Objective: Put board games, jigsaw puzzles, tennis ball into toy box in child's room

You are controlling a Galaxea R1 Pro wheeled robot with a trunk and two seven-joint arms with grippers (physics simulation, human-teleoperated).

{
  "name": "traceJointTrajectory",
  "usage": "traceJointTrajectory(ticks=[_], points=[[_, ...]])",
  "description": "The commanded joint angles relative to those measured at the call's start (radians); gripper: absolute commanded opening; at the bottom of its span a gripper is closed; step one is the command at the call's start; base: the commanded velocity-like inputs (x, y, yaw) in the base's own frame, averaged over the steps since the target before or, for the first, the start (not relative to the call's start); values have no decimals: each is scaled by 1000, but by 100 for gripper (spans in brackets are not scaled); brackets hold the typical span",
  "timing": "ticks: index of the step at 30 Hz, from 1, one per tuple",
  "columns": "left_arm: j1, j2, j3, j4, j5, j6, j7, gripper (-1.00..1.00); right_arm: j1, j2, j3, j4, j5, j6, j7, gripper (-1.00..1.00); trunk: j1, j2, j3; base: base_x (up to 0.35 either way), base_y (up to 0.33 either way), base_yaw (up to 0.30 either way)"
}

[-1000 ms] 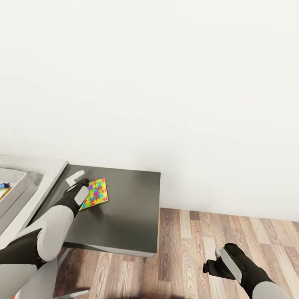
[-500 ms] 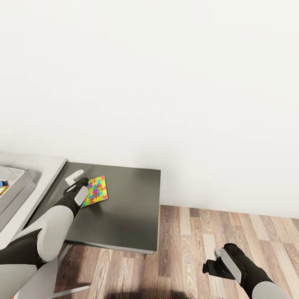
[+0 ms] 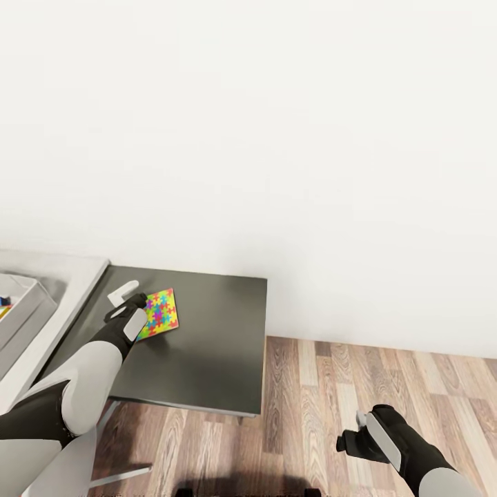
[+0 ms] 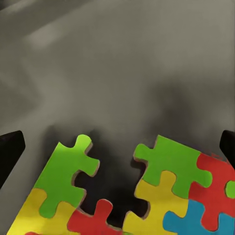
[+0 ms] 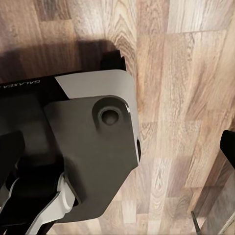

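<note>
While L gripper (image 3: 131, 308) straddles jigsaw puzzle (image 3: 160, 312) fingers spread, R gripper (image 3: 353, 438) state unclear.

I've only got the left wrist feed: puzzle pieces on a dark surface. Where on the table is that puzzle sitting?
Observer: The jigsaw puzzle lies flat on the lower dark section of the table, towards its back left corner.
Operator: Where's the toy box from there?
Observer: The toy box stands on the table's pale raised top, to the left of the puzzle. Just one corner of it shows at the head view's left edge.
Operator: And the right hand?
Observer: The right hand hangs over the wooden floor, right of the table, holding nothing.
</note>
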Motion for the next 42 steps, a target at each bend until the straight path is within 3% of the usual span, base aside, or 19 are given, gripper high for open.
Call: traceJointTrajectory(ticks=[1,8,16,42], points=[[0,0,2,13,20,-6,2,100,-1,-1,7,-2,-11,3,-10,100,1,-1,-3,0,0,0],[0,0,2,13,20,-6,2,100,-1,-2,7,-2,-11,-5,-11,100,1,-1,-12,0,0,0],[0,0,2,13,20,-6,2,100,-1,-3,7,11,-11,-66,-11,100,1,-1,-13,0,0,0],[0,-1,6,14,23,-3,6,100,-1,-1,8,21,-11,-71,-13,100,1,-1,-13,0,-41,0]])
